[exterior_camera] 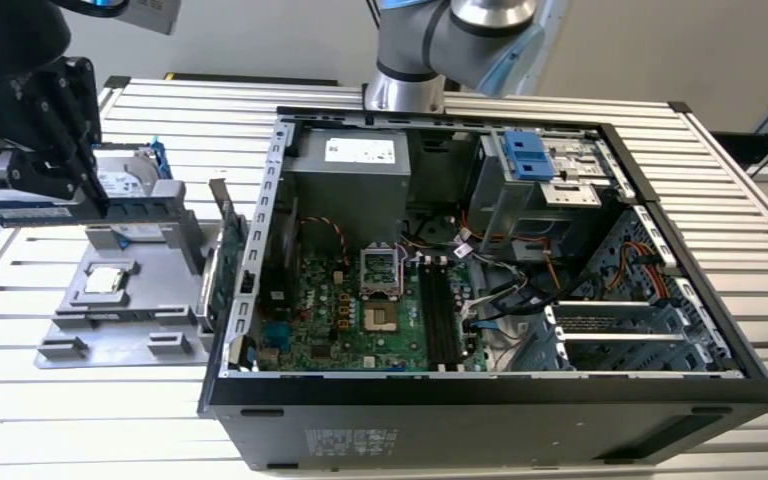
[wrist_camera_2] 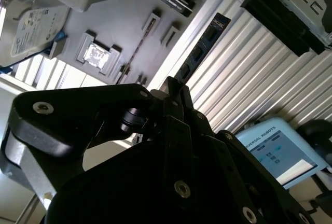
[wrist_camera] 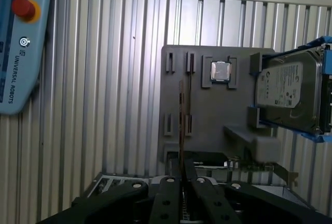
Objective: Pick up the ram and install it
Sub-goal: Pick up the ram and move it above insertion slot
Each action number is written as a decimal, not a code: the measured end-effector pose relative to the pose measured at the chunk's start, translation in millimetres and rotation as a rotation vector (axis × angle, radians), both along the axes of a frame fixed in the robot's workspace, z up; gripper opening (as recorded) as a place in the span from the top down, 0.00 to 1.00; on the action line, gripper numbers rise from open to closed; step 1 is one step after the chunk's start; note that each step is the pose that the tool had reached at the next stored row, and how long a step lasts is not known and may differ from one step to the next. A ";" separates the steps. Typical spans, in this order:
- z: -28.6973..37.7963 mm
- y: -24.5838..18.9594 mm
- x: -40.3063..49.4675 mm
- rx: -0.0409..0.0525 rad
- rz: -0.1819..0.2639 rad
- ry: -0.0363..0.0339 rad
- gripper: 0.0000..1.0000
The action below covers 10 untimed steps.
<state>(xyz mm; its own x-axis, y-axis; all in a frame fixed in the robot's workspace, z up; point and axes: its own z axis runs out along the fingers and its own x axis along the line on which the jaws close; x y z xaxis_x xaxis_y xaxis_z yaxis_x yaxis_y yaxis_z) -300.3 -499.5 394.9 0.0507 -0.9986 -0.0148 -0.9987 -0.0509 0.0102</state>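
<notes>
The ram is a long dark-blue stick held level in the air at the exterior view's left, above the grey holder tray. My gripper is shut on the middle of it. In the second wrist view the ram juts out from between the black fingers. In the first wrist view the ram appears edge-on as a thin line rising from my gripper. The open computer case lies to the exterior view's right, with black memory slots on its green motherboard.
On the grey tray are a processor chip and a silver hard drive in a blue frame. A green expansion card stands on edge between tray and case. A pale-blue teach pendant lies on the slatted table.
</notes>
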 end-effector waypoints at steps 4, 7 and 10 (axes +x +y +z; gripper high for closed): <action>0.1 0.0 6.0 0.0000 0.000 0.0000 1.00; 0.2 0.0 10.2 0.0001 0.000 0.0001 1.00; 0.3 0.0 14.5 0.0000 0.000 0.0001 1.00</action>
<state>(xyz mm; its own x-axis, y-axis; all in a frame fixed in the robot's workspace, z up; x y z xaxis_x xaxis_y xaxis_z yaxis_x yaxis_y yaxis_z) -285.8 -499.5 395.2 0.0508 -0.9986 -0.0149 -0.9986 -0.0509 0.0103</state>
